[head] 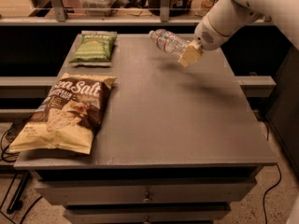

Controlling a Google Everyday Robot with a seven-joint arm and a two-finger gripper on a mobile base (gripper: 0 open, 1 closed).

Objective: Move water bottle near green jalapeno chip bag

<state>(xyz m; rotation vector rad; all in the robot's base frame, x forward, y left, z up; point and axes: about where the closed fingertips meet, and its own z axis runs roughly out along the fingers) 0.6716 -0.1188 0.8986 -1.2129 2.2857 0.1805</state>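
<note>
Nearest us, a grey drawer front [140, 192] runs beneath the front edge of the flat grey table [177, 120], and a dark cable [273, 190] trails on the floor at its right. On the table's near-left corner we find a large yellow-and-brown "Sea Salt" chip bag [65, 113] lying flat, its lower end at the front edge. Farther back and right of centre, the robot's white arm [229, 15] reaches in from the upper right. Its pale two-finger gripper [188, 55] hangs above the tabletop, jaws clenched on one end of the small clear crinkled plastic water bottle [166, 40]. We see the bottle held clear of the surface and tilted, its free end pointing up and to the left, with a soft shadow on the table below. The small green jalapeno chip bag [95, 48] lies flat at the far-left corner, to the left of the bottle, with a gap of bare tabletop between them. Behind the table, a long shelf [140, 20] carries cluttered items too dim for us to identify.
</note>
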